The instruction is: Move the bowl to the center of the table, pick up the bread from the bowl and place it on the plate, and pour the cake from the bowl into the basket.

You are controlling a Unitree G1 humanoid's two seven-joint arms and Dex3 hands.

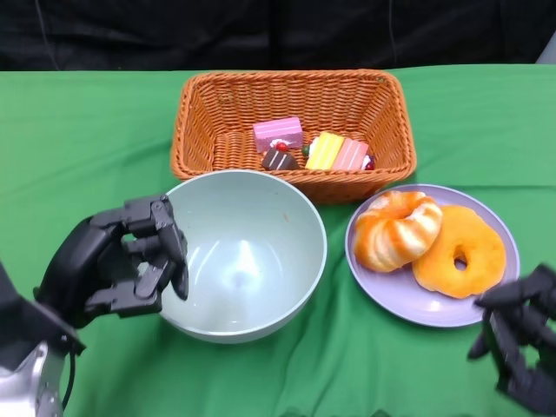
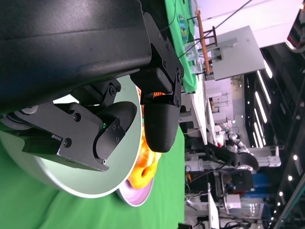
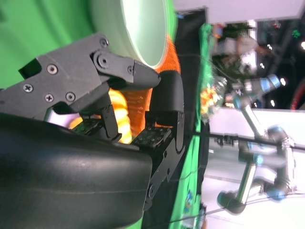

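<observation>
The pale green bowl (image 1: 245, 256) sits in the lower middle of the head view, upright and with nothing visible inside it, on the green counter (image 1: 78, 156). The left robot hand (image 1: 117, 261), at the lower left of the frame, is right against the bowl's left side, its black fingers (image 1: 165, 239) curled by the rim; whether they actually clamp the rim cannot be told from the head view, and the left wrist view only shows the fingers lying close along the bowl's (image 2: 71, 186) outer edge. Just above the bowl, in the upper middle of the frame, stands the brown wicker basket (image 1: 201, 130), its front wall almost touching the bowl's far rim. Inside it lie a pink cake piece (image 1: 278, 133), a small dark cake piece (image 1: 279, 159) and a yellow and pink cake piece (image 1: 337, 152). To the right of the bowl, just beside it, is the purple plate (image 1: 434, 308), which carries two breads: a striped orange and white bun (image 1: 396, 230) and, touching it on the right, a ring-shaped doughnut (image 1: 460, 252). The right robot hand (image 1: 521, 334) is at the lower right corner, near the plate's lower right edge, holding nothing, with its fingers nearly closed and bent.
</observation>
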